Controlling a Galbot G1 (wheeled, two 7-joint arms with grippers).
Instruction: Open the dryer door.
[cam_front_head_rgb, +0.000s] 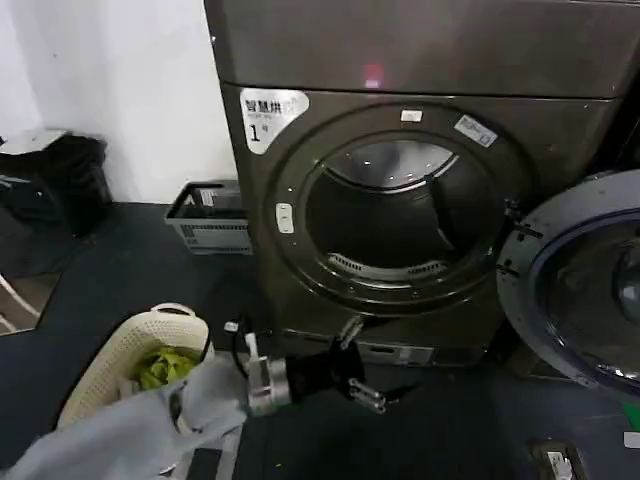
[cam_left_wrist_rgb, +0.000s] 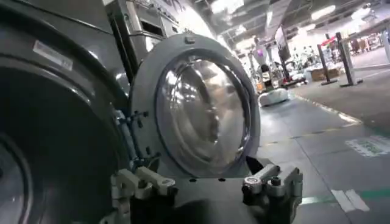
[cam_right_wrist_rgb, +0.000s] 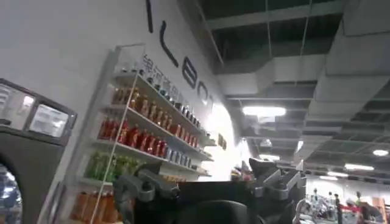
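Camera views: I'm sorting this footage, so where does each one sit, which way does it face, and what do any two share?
Head view: high, looking down at the dryer, its dryer door swung open; left gripper low in front.
Left wrist view: behind the open left gripper, facing the door's glass.
Right wrist view: behind the right gripper, aimed up at drink shelves and ceiling.
Head and left wrist share the door.

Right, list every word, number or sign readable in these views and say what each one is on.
"1": on the white sticker at the upper left of the dryer front; the Chinese characters above it read "智慧烘" (smart drying).
Small labels above the drum opening: too small to read.
Large dark lettering on the white wall above the drinks shelves: partly cut off, not readable as a word.
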